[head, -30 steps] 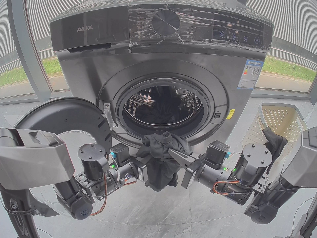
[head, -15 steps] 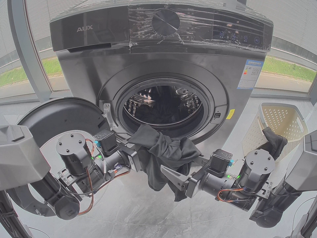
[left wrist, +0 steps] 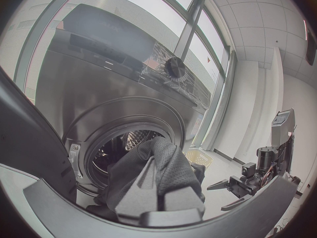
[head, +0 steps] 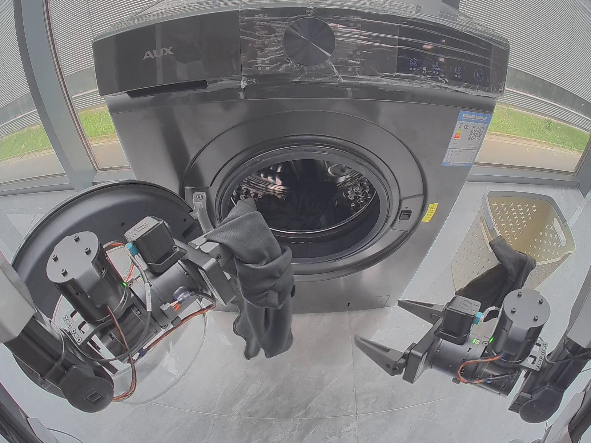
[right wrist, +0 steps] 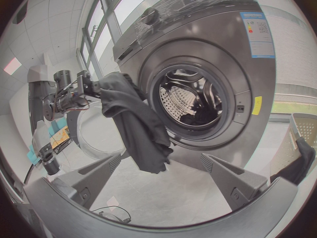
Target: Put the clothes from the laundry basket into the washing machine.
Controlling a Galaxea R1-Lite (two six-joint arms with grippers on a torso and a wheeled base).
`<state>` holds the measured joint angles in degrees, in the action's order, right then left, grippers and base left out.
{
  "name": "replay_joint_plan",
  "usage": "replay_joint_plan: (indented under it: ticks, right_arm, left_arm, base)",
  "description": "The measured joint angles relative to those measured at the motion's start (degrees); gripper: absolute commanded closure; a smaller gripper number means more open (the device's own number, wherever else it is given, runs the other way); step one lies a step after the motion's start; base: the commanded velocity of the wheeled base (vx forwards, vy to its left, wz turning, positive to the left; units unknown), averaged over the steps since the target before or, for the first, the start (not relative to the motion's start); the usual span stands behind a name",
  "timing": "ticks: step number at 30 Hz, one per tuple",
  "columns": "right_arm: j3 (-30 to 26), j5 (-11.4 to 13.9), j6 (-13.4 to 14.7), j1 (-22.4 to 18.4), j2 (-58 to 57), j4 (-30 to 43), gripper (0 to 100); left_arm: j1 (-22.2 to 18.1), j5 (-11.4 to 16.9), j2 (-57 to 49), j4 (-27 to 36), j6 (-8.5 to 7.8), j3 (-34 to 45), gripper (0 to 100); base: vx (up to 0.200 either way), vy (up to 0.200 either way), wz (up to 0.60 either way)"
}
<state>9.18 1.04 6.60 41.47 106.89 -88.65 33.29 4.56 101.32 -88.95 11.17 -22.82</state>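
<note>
Dark grey mesh garment (head: 265, 272), bunched above, limp below.

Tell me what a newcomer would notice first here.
The dark garment stands out first, hanging from the left tool, which is shut on it, just in front of the open drum of the washing machine. Next comes the right tool, open and empty, low to the right of the machine's front. Beyond it stands the laundry basket with another dark cloth draped over its rim.
</note>
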Motion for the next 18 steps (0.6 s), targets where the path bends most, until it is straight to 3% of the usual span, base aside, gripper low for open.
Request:
replay_joint_plan:
  ticks: [4, 9, 11, 16, 18]
  right_arm:
    - [-0.17, 0.02, -0.22, -3.83, -0.41, -0.02, 0]
    - [1.18, -0.22, -0.11, -7.83, -0.38, -0.04, 0]
    - [1.62, -0.26, -0.06, -8.59, -0.38, -0.04, 0]
    - [2.76, -0.82, 0.10, -9.73, -0.17, -0.09, 0]
    - [2.94, -1.04, 0.27, -9.97, -0.09, -0.09, 0]
  left_arm:
    - [-0.06, -0.65, -0.88, -0.02, -0.15, 0.72, 100]
    - [-0.11, -4.38, -1.71, 0.00, -0.22, 2.32, 100]
    - [-0.17, -4.67, -1.93, -0.02, -0.68, 2.99, 100]
    - [-0.17, -4.83, -2.19, 0.02, -5.38, 5.41, 100]
    - [0.05, -4.94, -2.17, 0.06, -6.27, 6.18, 100]
  base:
    - [0.000, 0.000, 0.00]
    - [0.000, 0.000, 0.00]
    - [0.000, 0.000, 0.00]
    - [0.000, 0.000, 0.00]
    - [0.000, 0.000, 0.00]
